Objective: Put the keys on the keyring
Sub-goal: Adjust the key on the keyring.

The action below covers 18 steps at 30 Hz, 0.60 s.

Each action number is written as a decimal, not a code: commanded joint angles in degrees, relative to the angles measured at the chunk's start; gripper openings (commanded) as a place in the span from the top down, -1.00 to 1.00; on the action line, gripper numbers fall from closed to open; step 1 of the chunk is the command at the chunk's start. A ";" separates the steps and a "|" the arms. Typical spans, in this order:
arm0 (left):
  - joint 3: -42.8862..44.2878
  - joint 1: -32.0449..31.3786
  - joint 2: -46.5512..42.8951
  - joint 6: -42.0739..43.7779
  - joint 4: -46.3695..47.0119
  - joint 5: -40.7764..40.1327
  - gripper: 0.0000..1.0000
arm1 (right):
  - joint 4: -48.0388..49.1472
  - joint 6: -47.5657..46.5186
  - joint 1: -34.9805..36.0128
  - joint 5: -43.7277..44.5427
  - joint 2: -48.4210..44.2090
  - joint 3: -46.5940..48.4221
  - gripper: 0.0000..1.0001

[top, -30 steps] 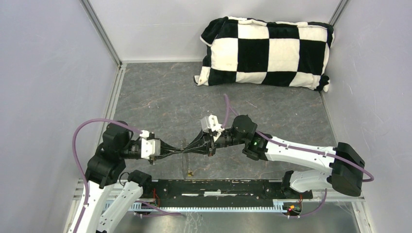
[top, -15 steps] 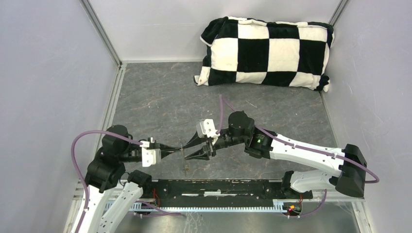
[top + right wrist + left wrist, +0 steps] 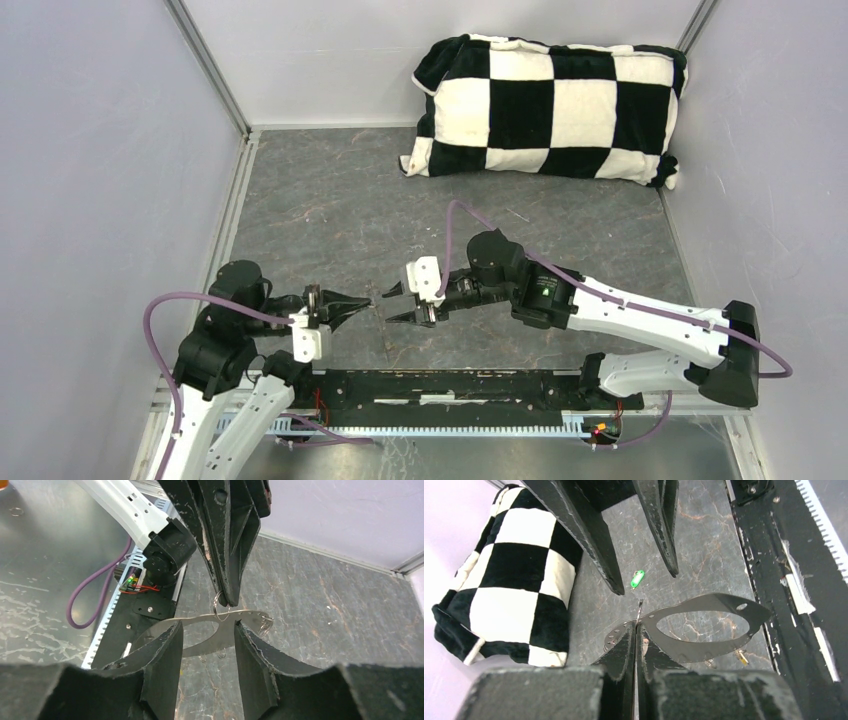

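Note:
The keyring [image 3: 704, 650] is a thin flat grey oval loop with small holes along its rim, held in the air. My left gripper [image 3: 636, 626] is shut on a small wire ring at its edge. A yellow-headed key [image 3: 741, 657] shows at the loop's lower rim. The green-headed key [image 3: 637, 578] lies loose on the grey floor beyond it. My right gripper [image 3: 207, 630] stands open, its fingers on either side of the keyring [image 3: 210, 642] without touching it. From above, the two grippers [image 3: 390, 307] face each other tip to tip near the front edge.
A black-and-white checkered pillow [image 3: 548, 108] lies at the back right. The black base rail [image 3: 460, 385] runs along the near edge just below both grippers. Grey walls close in the left and right sides.
My right gripper has opened, let go and drawn back a little to the right. My left arm has turned its wrist, with the keyring still in its jaws.

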 commanded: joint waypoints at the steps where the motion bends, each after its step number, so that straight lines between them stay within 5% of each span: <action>1: 1.25 -0.02 0.46 10.64 -2.62 1.70 0.96 | -1.09 -4.49 2.04 5.34 -0.48 4.27 0.05; 18: 3.39 -0.06 2.52 8.41 -4.81 0.40 0.96 | -10.01 -9.04 6.65 10.36 6.47 12.79 0.22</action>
